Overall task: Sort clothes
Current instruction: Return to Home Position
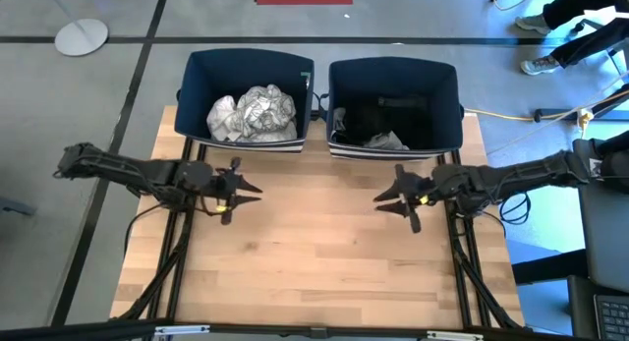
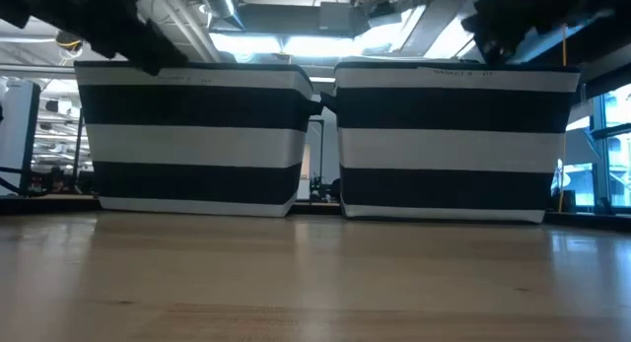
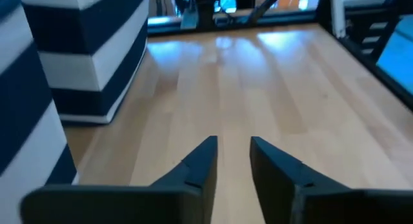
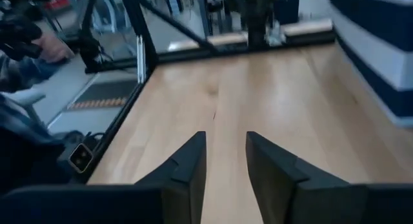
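Wood counter: light clothes in bin by left arm, dark clothes in 2nd bin, split by shade. Left gripper & right gripper hover, fingers closing, empty, prob. parking.

High overhead, low table-level; both see bins.

White clothes crumpled in one bin, dark clothes (one pale) in other bin

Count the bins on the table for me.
2. The left bin, at the far edge of the table, holds white and grey clothes; the right bin, beside it, holds mostly dark clothes. None seems hidden.
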Available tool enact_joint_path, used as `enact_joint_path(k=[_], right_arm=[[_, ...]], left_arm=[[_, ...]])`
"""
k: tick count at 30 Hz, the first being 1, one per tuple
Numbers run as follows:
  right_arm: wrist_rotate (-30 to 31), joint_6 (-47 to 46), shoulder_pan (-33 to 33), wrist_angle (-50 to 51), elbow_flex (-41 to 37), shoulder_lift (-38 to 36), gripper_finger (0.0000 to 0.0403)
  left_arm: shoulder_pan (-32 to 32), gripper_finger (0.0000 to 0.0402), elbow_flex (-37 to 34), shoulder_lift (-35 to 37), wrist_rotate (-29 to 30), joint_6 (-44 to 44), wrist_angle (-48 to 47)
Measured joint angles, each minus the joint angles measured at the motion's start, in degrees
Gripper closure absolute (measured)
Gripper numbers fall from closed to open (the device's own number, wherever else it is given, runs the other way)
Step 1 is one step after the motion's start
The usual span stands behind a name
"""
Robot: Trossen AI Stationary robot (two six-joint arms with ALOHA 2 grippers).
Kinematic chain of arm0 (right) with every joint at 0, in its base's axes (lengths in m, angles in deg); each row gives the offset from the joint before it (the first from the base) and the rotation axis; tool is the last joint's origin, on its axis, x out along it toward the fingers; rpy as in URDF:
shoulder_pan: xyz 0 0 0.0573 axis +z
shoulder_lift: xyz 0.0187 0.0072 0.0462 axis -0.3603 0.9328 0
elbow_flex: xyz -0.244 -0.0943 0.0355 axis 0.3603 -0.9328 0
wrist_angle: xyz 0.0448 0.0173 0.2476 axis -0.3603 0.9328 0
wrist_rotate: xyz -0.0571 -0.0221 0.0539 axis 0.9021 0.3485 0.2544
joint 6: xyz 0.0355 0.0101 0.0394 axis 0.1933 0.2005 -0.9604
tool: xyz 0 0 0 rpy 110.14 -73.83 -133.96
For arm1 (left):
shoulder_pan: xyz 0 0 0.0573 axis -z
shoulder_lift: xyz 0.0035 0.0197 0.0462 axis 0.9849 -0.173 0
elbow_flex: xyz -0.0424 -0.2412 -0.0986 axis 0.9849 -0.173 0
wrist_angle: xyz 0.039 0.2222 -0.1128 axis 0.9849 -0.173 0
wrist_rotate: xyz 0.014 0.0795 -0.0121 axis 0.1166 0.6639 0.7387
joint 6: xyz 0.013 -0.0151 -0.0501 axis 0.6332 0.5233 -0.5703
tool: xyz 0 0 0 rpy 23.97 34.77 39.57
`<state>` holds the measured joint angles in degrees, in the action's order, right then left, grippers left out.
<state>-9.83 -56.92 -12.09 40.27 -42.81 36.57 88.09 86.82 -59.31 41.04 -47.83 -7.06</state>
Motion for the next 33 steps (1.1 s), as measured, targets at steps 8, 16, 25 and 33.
enact_joint_path(k=[8,16,25,33], right_arm=[[-2.82,2.67,-4.69,-11.51,-12.54,-7.80,0.0316],[2.69,-0.69,-4.59,-7.92,-12.95,-8.94,0.0320],[-4.17,6.37,-4.58,-9.56,-13.10,-9.69,0.0320],[-2.33,6.92,-4.59,-4.61,-13.06,-15.05,0.0320]], left_arm=[[0.02,0.0372,-2.06,10.07,-4.16,-1.42,-3.03],[0.04,0.0398,-10.41,23.44,-4.84,-4.38,1.40],[0.09,0.0400,-20.60,32.93,-10.17,-4.16,11.86],[0.08,0.0401,-24.02,37.25,-10.13,-2.76,11.64]])
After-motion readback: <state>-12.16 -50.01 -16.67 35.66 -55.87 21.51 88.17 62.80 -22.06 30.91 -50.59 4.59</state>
